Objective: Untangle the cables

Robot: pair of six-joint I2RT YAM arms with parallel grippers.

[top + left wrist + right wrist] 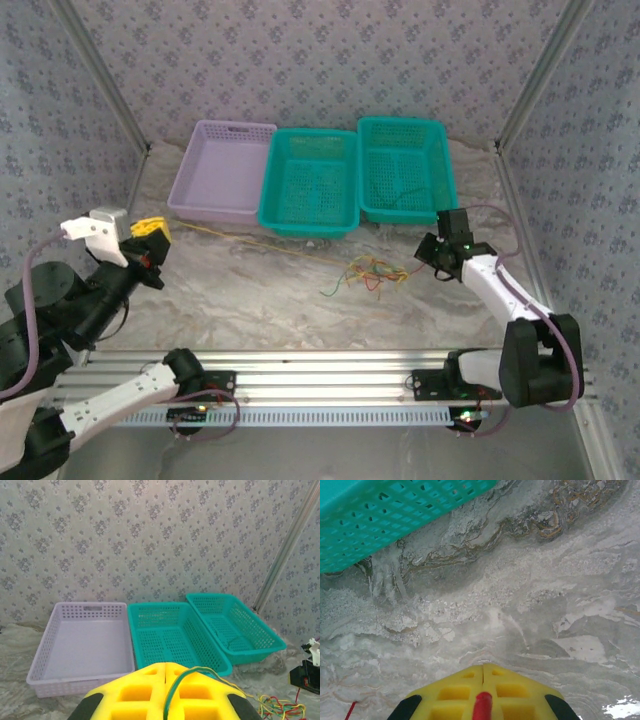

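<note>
Both tools are clenched on cables, with the tangle lying on the tabletop between them.

The left tool (157, 238) is held raised at the left side, its yellow fingers (135, 690) pressed together on a green cable (168, 699) that is seen running out between them. A thin strand (250, 242) is stretched from that tool across the tabletop (240, 295) to the tangle of cables (372, 270), which lies in front of the right teal basket. The right tool (432, 256) is set low just right of the tangle, and from its wrist a red cable (482, 706) is seen gripped between the closed fingers (515, 690). A purple basket (190, 180) and a second teal basket (445, 160) are lined up at the back.
</note>
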